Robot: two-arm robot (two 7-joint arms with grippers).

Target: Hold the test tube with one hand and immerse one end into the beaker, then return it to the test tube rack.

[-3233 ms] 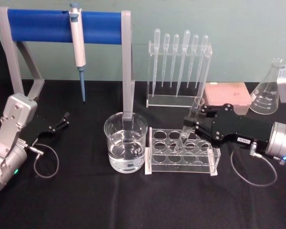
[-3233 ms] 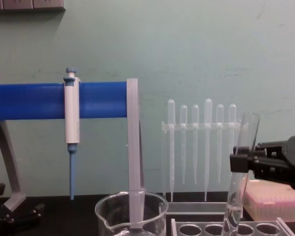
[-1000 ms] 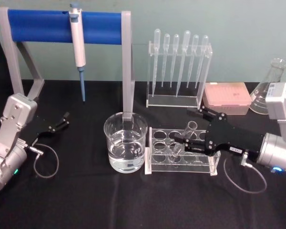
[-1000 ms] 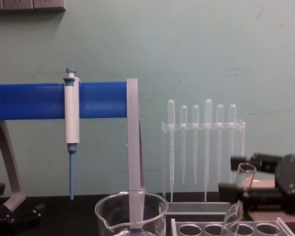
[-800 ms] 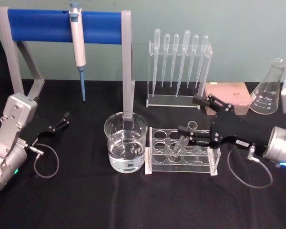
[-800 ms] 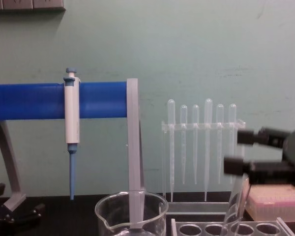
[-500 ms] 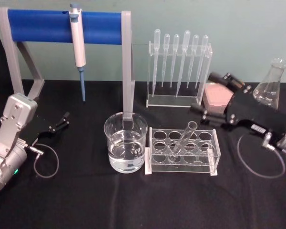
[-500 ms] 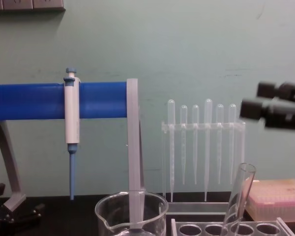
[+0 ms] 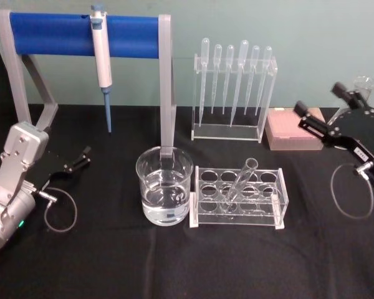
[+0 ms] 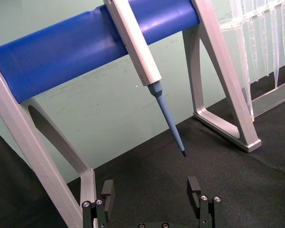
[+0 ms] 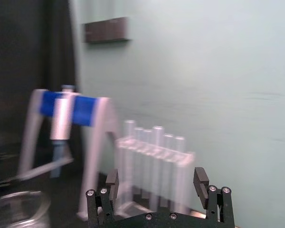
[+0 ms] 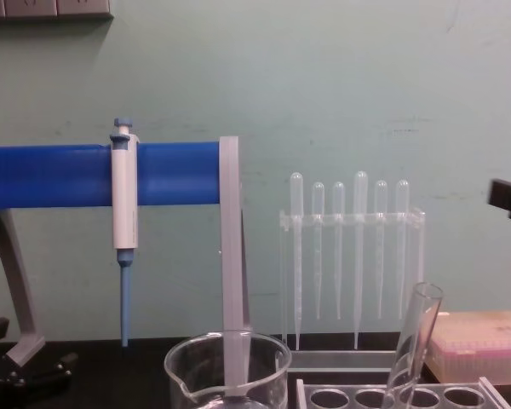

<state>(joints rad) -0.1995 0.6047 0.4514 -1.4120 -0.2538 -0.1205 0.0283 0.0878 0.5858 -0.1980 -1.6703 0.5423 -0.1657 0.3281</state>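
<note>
You'll find the long clear glass test tube (image 9: 239, 182) leaning tilted in a middle hole of the clear plastic tube rack (image 9: 237, 199), which stands just right of the wide clear glass beaker (image 9: 164, 194) holding water. From the chest view you see the tube's rimmed mouth (image 12: 426, 295) above the rack. The black two-jawed right gripper (image 9: 320, 111) hangs well right of the beaker, jaws spread wide, holding nothing. The black left gripper (image 9: 83, 157) sits well left of the beaker; its wrist view shows its jaws apart and empty.
</note>
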